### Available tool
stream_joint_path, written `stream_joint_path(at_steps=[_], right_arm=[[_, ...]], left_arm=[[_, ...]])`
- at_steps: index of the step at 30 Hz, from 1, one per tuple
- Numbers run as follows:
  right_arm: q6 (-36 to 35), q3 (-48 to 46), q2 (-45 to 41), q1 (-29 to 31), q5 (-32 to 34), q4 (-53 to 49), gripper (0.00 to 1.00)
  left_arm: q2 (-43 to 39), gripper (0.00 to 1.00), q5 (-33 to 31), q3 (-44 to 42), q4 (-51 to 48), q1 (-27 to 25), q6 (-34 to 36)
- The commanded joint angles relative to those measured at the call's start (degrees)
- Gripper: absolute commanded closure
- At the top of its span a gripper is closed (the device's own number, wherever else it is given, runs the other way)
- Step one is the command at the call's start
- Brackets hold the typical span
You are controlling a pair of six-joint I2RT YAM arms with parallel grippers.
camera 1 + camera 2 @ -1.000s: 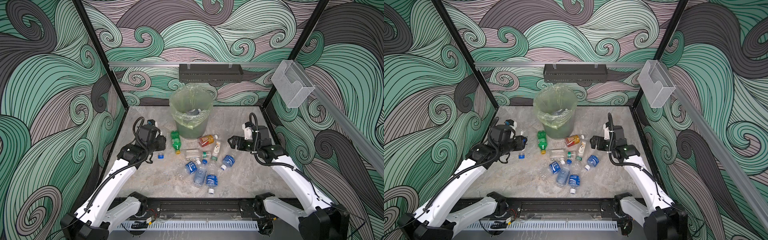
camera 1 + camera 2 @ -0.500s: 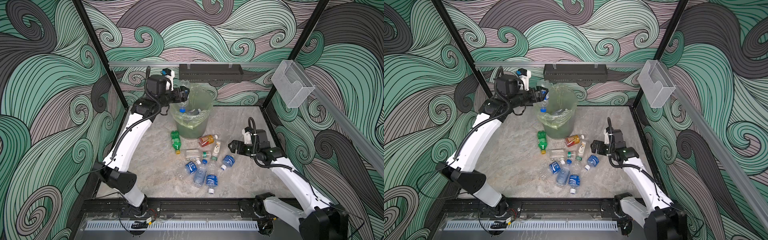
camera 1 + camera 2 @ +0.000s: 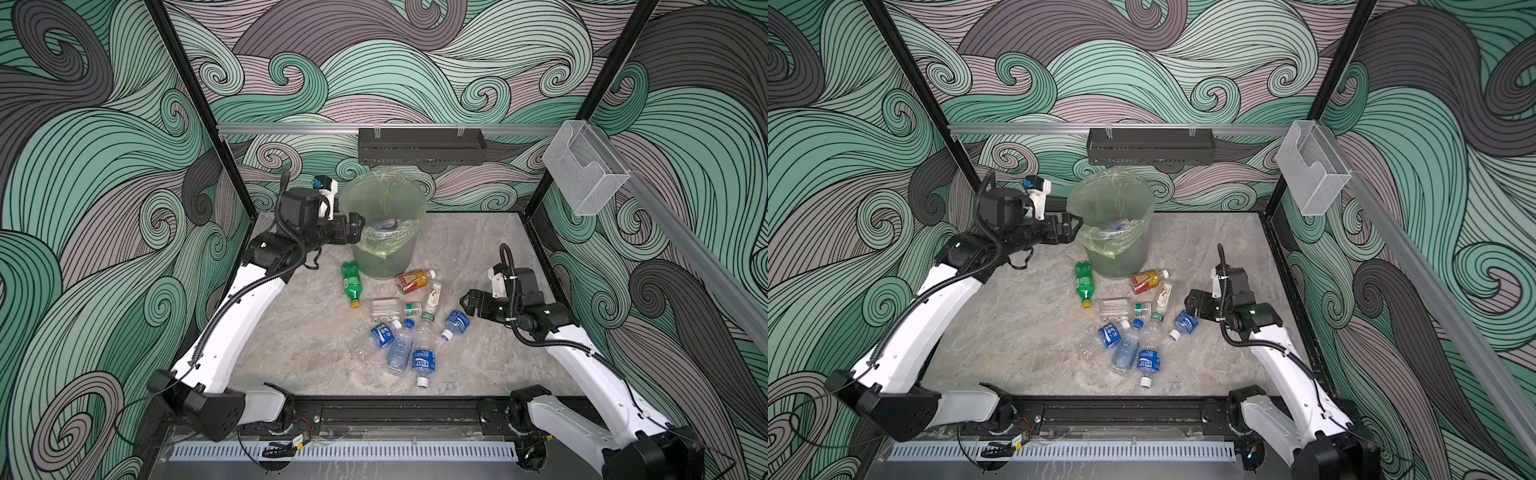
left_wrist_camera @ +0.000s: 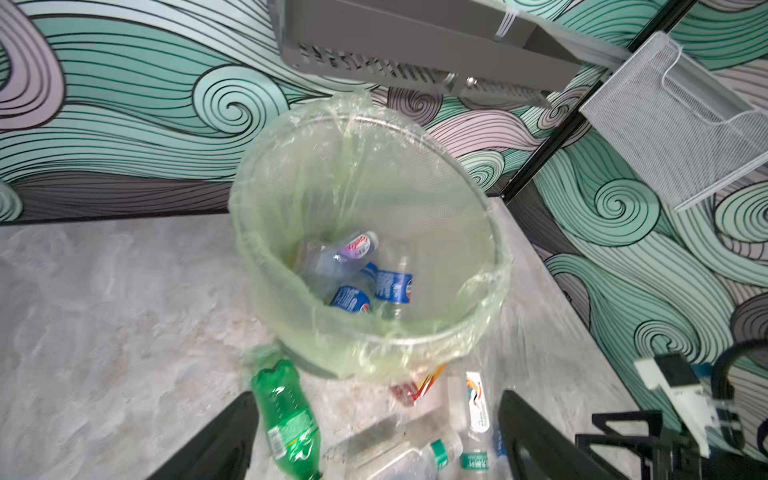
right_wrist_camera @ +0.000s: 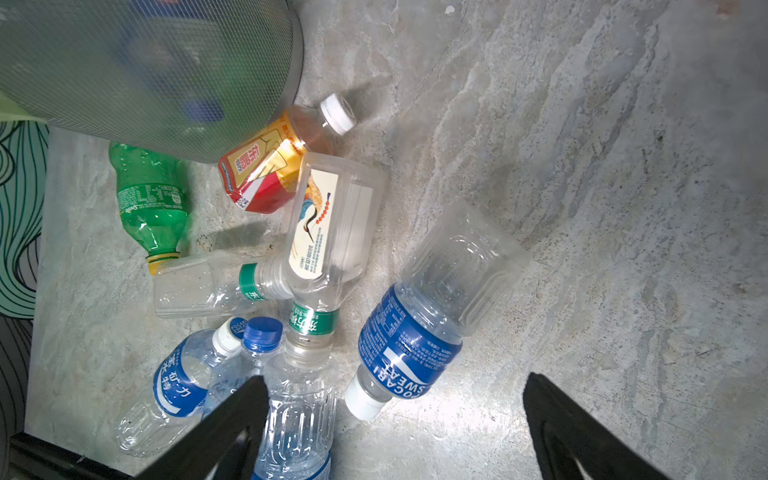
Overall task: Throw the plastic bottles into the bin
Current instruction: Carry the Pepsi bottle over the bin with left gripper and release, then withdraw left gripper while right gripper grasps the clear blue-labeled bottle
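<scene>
The left gripper (image 3: 356, 226) is held open and empty beside the bin (image 3: 386, 262). For the pick, the right gripper (image 3: 466, 300), also open and empty, is aimed at the blue-labelled bottle (image 3: 456, 322) just ahead; closure on it is judged the next move.

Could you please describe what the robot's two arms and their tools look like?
The left arm and right arm have white shells, black joints and a black ribbed cable alongside. The left tool and right tool are black with tapering fingers.
</scene>
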Motion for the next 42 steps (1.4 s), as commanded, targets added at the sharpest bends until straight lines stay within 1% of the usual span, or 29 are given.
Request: stream_joint_path(at_steps=[1,3,5,7,10,13,19,23,27,30,35,38,42], right_arm=[[3.5,-2.1,1.3,-0.1,1.0,-0.7,0.06],[5.0,-3.3,2.1,-0.1,1.0,0.0,0.08],[6.3,-4.3,3.2,-0.1,0.7,0.8,0.09],[7.5,-5.3,4.5,-0.1,1.0,2.0,0.09],[8.8,-6.3,6.5,0.0,0.7,5.0,0.09],[9.6,-6.8,8.8,0.1,0.1,8.6,0.10],[9.4,-5.9,14.4,0.0,0.3,12.2,0.11],[9.0,-5.5,17.7,0.0,1.6,13.6,0.14],[8.8,-5.6,20.6,0.0,2.0,14.2,0.25],[8.5,-5.5,21.7,0.0,2.2,15.7,0.30],[6.9,-5.1,21.7,0.0,3.9,14.7,0.36],[5.2,-4.8,20.2,0.0,4.7,12.1,0.41],[3.4,-4.0,16.9,0.0,5.2,10.1,0.41]], left_arm=[[-5.5,0.06,-6.2,-7.6,-2.9,1.1,2.1],[-8.6,0.06,-7.9,-12.3,-3.6,1.4,1.9],[-11.6,0.02,-9.6,-16.8,-4.1,1.6,1.3],[-14.9,0.01,-11.0,-21.6,-3.8,1.8,0.5],[-18.6,0.01,-11.7,-26.7,-3.7,1.9,-0.9],[-20.4,0.01,-12.1,-29.7,-4.1,2.2,-2.3],[-20.8,0.01,-12.5,-31.4,-4.4,2.3,-2.7],[-20.5,0.01,-12.7,-31.4,-4.5,2.3,-2.3],[-20.4,0.01,-12.8,-31.6,-4.3,2.4,-2.3],[-20.3,0.01,-12.8,-31.9,-4.4,2.4,-2.3],[-20.5,0.01,-13.0,-32.8,-4.2,2.4,-2.5],[-20.4,0.01,-13.1,-33.4,-4.0,2.4,-2.8],[-20.4,0.01,-13.1,-33.9,-3.7,2.4,-3.0]])
